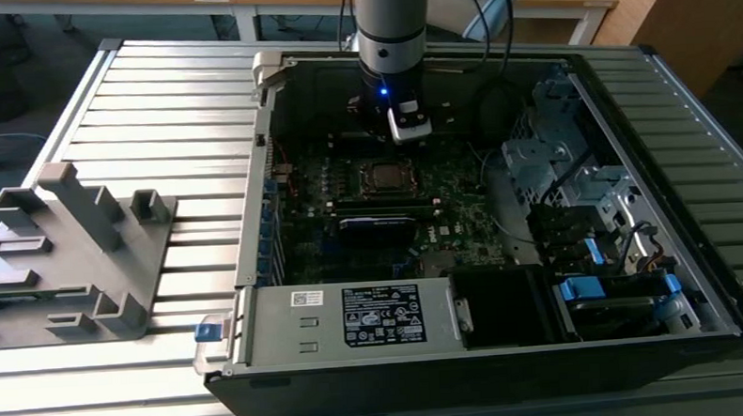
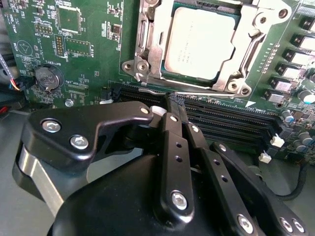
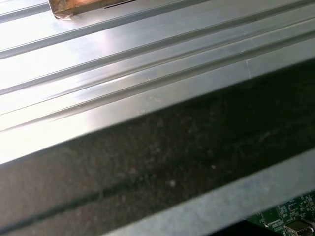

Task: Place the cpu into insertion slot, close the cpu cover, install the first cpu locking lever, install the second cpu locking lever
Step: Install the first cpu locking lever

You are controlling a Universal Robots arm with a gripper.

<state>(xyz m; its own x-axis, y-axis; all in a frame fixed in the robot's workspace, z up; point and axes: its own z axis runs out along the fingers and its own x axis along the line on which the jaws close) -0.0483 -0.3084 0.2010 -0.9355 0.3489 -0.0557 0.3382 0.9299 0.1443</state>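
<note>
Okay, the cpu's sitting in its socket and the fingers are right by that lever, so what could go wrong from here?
One: the gripper, fingers shut, sits at the thin locking lever; a slip could drive it into the memory slots just beside. Two: the arm's cable hangs inside the case and might snag on its wall.

Cropped and covered
In the second wrist view an edge crops the cpu cover [image 2: 149,49]; the gripper [image 2: 173,104] covers some motherboard [image 2: 88,29].

Silver-grey arm [image 1: 389,38], blue light [image 1: 383,93]; black end effector [image 2: 172,104], silver screws [image 2: 178,199]
</note>
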